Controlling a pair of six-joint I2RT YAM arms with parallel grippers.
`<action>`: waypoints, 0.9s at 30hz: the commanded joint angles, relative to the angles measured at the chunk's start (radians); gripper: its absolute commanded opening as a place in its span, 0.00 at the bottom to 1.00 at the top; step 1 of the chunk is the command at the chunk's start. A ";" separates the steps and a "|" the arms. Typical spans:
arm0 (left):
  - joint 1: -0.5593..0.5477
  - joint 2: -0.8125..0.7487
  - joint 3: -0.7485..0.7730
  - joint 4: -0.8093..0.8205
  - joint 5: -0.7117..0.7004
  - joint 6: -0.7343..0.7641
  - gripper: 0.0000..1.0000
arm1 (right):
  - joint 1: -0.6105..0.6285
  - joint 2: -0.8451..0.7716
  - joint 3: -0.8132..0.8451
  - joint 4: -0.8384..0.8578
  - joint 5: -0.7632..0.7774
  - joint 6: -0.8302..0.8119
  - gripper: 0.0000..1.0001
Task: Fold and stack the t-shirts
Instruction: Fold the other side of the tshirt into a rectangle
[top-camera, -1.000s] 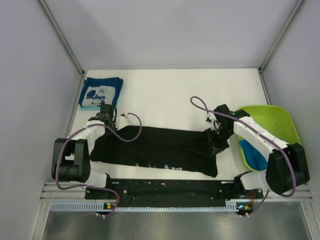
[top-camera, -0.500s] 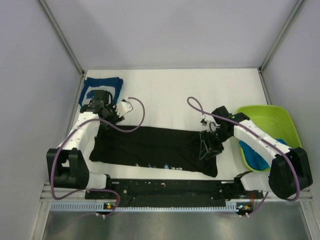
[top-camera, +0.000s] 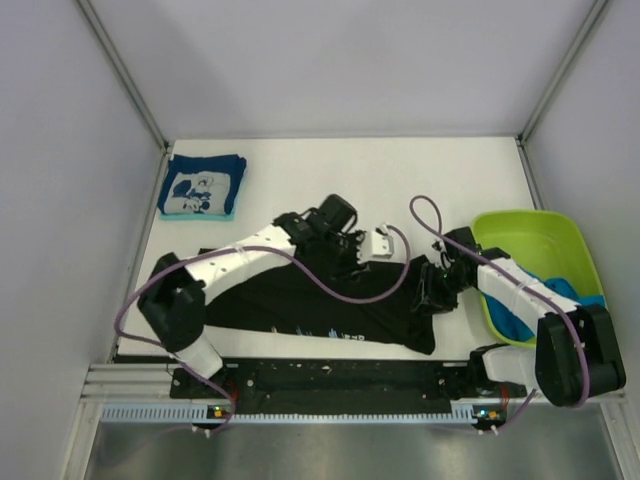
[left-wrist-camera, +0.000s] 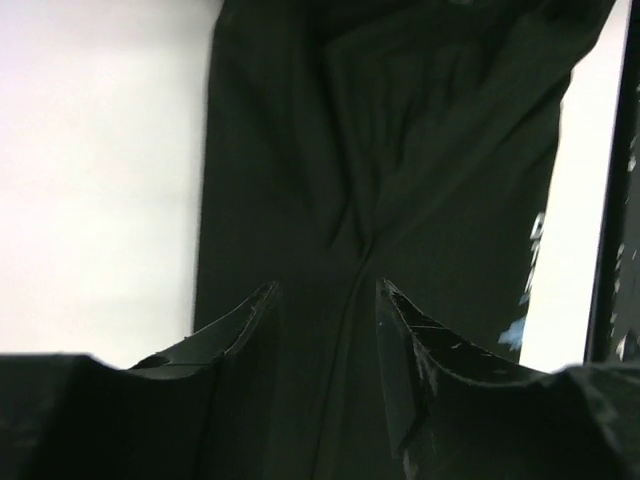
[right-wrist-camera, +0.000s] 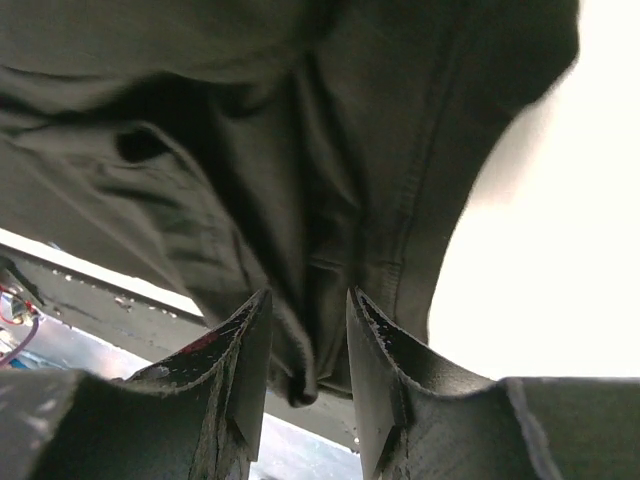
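Note:
A large black t-shirt (top-camera: 300, 300) with light-blue print lies along the near half of the table. My left gripper (top-camera: 350, 240) reaches over the shirt's back edge near its middle. In the left wrist view (left-wrist-camera: 322, 290) its jaws stand narrowly apart on black cloth (left-wrist-camera: 400, 150), and creases run in between them. My right gripper (top-camera: 432, 292) is at the shirt's right end. In the right wrist view (right-wrist-camera: 305, 295) it stands part open at a bunched fold of the black cloth (right-wrist-camera: 300, 200). A folded navy t-shirt (top-camera: 203, 187) with a white cartoon lies at the back left.
A lime-green tub (top-camera: 540, 235) stands at the right edge with bright blue cloth (top-camera: 515, 318) inside. The left arm's purple cable (top-camera: 330, 285) trails over the black shirt. The black front rail (top-camera: 330, 375) runs along the near table edge.
My left gripper has swung from the shirt's back left corner to the right, up to the shirt's middle. My right gripper stays at the right end.

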 joint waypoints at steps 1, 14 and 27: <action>-0.108 0.114 0.048 0.216 0.068 -0.100 0.49 | -0.004 -0.077 -0.075 0.060 0.015 0.087 0.36; -0.192 0.400 0.252 0.181 0.102 -0.135 0.42 | -0.004 -0.157 -0.180 0.110 -0.016 0.165 0.01; -0.199 0.389 0.251 0.126 0.054 -0.150 0.00 | -0.004 -0.222 -0.150 0.089 -0.002 0.175 0.00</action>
